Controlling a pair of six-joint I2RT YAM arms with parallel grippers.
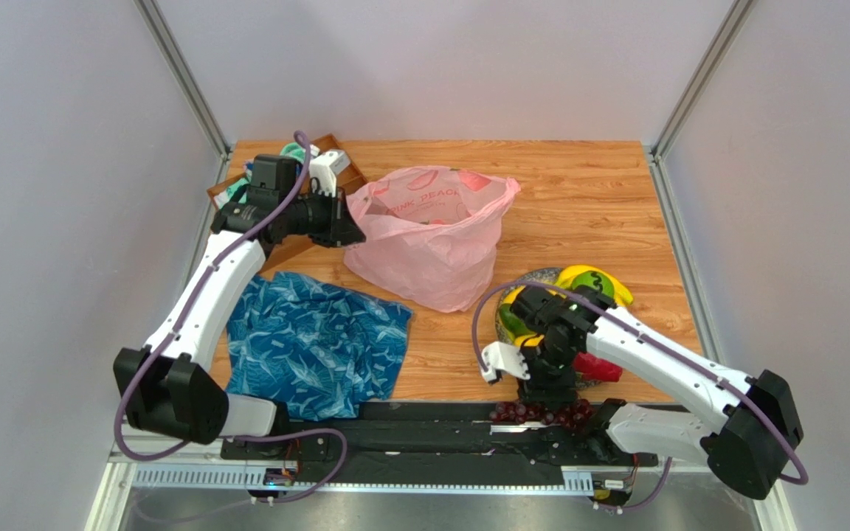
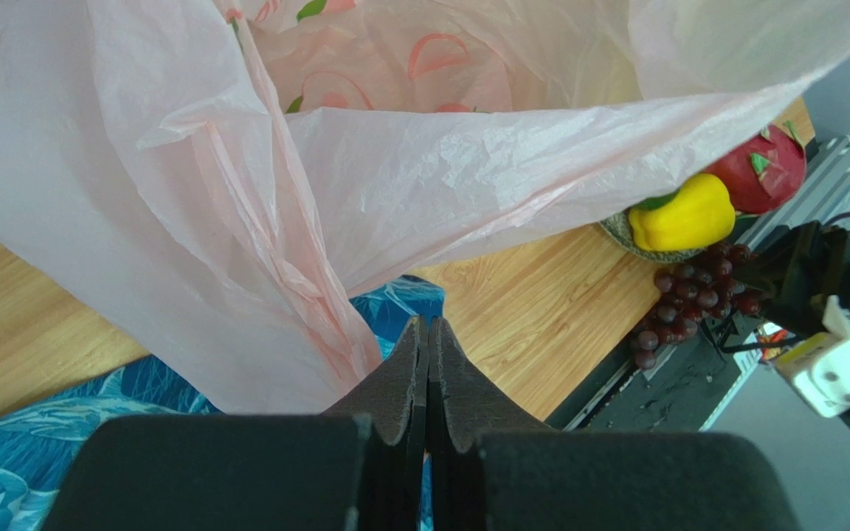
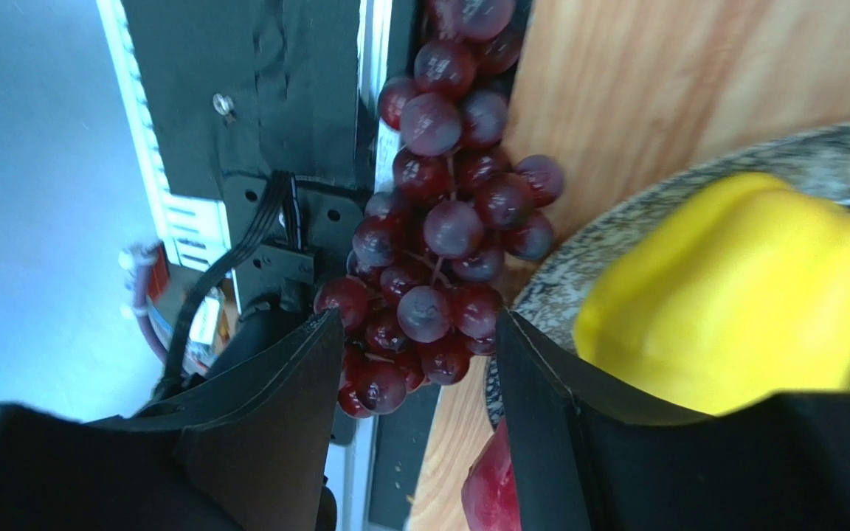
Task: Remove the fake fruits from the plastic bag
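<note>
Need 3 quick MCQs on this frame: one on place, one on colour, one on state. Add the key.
1. Where do the grapes lie?
A. On the blue cloth
B. At the near edge of the table, beside the plate
C. Inside the bag

2. What colour is the pepper on the plate?
A. Yellow
B. Red
C. Green

3. What state is the right tool in?
A. Shut on the pepper
B. Shut and empty
C. Open, one finger on each side of the grapes

Key:
1 B: the bunch lies against the plate's rim, well clear of the plastic bag.
2 A: both wrist views show it bright yellow.
3 C: the right wrist view shows a wide gap between the fingers, with grapes in it.
</note>
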